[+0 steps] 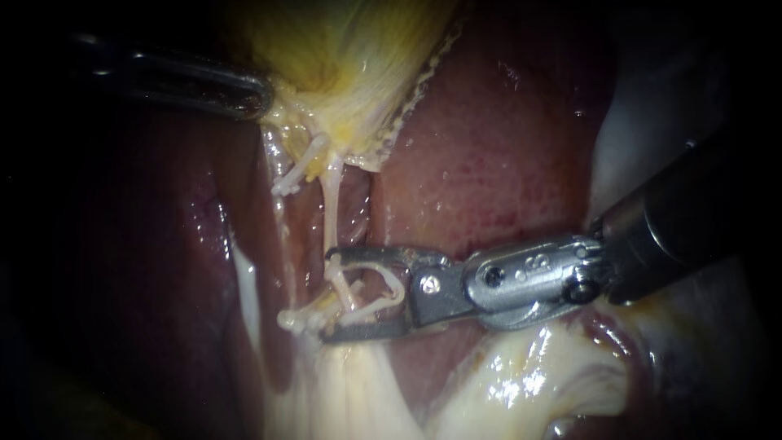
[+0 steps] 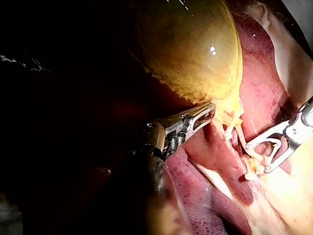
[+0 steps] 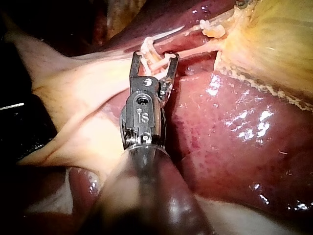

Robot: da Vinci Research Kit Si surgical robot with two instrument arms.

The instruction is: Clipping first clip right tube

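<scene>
The right instrument (image 1: 328,295) comes in over the liver (image 1: 489,147), its jaws standing open with a clear gap between them. The right tube (image 1: 332,204) runs down from the gallbladder (image 1: 350,57) and passes between those jaws, just beside a pale curved piece that looks like a clip (image 1: 389,287) seated inside them. The jaws have not closed on the tube. The shorter left tube (image 1: 300,167) hangs just beside it, clear of the jaws. The left instrument (image 1: 259,96) lies at the gallbladder's narrow end, its jaws pressed together on the edge of that tissue.
</scene>
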